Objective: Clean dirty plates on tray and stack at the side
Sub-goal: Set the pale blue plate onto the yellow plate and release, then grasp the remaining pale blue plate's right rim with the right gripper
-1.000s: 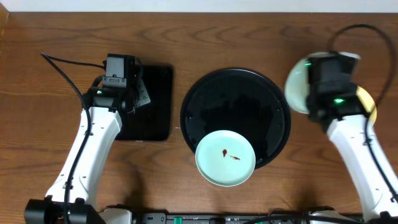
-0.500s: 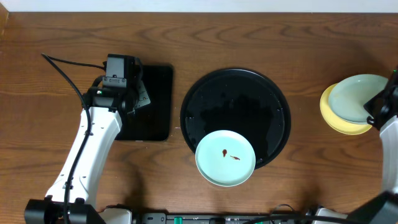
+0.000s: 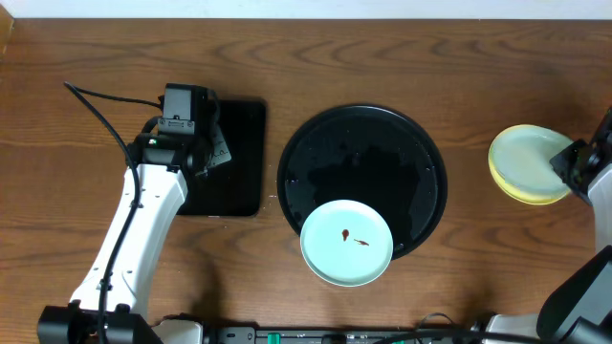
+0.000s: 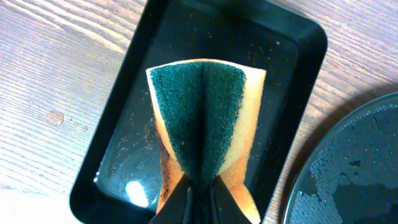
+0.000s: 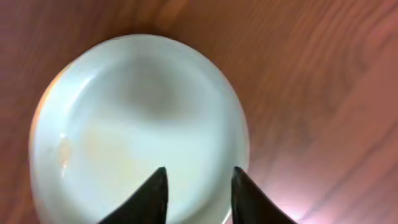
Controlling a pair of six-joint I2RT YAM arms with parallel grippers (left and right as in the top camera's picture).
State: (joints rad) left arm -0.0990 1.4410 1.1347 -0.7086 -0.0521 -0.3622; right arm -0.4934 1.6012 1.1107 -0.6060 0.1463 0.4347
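held sponge pinched tight in left pincer; held right pincer parted, empty, above mint plate stacked on yellow plate, right of round tray; showed smeared plate at that tray's front.

Brown wood-grain table, three things sit straight on it. Rectangular black tray: directly under the left fingers. Round black tray: just right of those fingers, rim close beside the rectangular black tray, small strip of wood between them, roughly midway between both finger pairs. Pale yellow plate: under the right fingers and extending to their left, well apart from the round black tray.
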